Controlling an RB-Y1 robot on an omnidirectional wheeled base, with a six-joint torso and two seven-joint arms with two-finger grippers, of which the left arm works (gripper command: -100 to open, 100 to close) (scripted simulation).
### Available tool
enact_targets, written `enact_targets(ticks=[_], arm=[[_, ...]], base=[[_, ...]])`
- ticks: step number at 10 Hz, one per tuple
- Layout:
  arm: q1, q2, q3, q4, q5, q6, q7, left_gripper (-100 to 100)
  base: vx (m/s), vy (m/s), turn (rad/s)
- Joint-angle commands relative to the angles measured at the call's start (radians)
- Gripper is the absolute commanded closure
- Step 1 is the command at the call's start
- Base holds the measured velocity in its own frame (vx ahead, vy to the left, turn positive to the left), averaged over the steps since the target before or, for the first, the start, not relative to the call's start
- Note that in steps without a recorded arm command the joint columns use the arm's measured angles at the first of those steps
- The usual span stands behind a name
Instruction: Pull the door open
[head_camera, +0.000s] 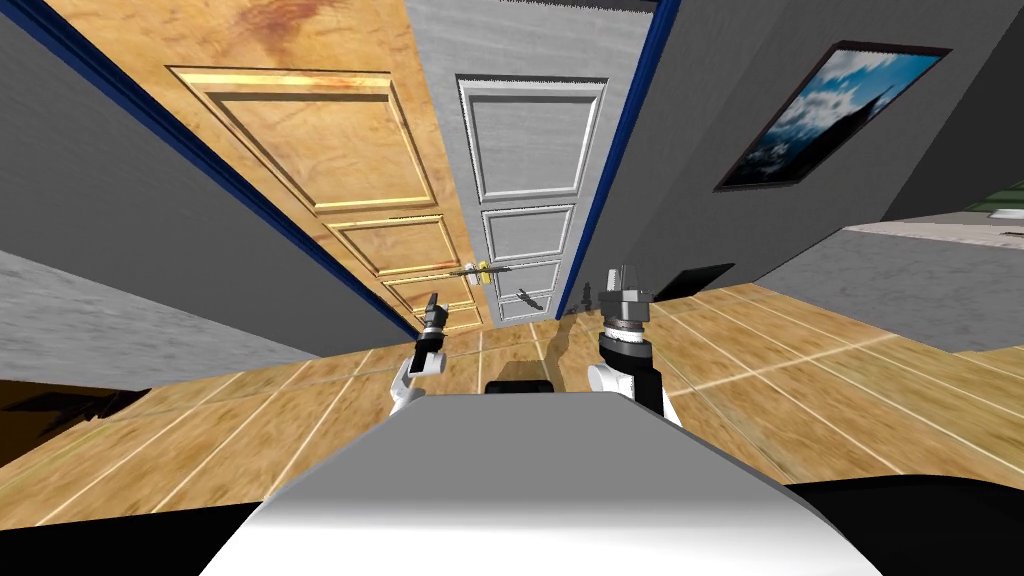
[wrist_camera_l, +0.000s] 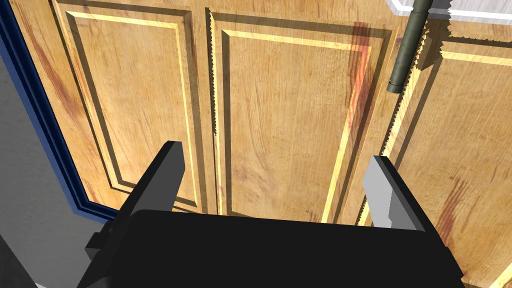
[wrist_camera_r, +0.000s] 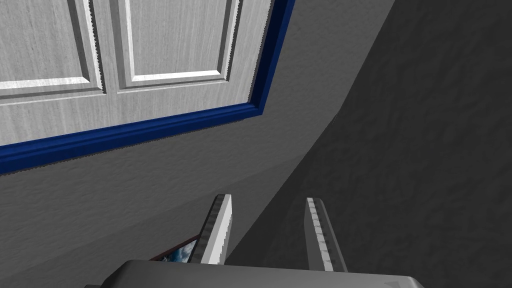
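Wooden door (wrist_camera_l: 280, 125) stands just ahead of our left hand (wrist_camera_l: 275, 152), fingers apart and empty; our right hand (wrist_camera_r: 268, 199), fingers also apart, faces a grey wall (wrist_camera_r: 150, 190). Farther off, upper right of the left wrist frame, sits the dark lever handle (wrist_camera_l: 407, 47): we should centre it between the fingers before closing, then pull back steadily.

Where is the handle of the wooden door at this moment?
In the head view the handle sits at the wooden door's right edge, beside the grey door, ahead of and to the right of the open left gripper.
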Motion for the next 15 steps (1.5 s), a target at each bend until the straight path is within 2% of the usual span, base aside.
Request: enact_targets(ticks=[1,5,10,15], arm=[[-0.005,0.008,0.007,0.031,0.006,0.01,0.003,-100],[-0.033,0.022,0.022,0.1,0.016,0.028,0.007,-100],[-0.081,0.046,0.047,0.22,0.033,0.06,0.013,-100],[-0.114,0.062,0.064,0.303,0.045,0.083,0.018,-100]], base=[[0.145,-0.01,-0.059],[0.101,0.0,-0.039],[0.139,0.0,-0.056],[0.121,0.008,-0.036]])
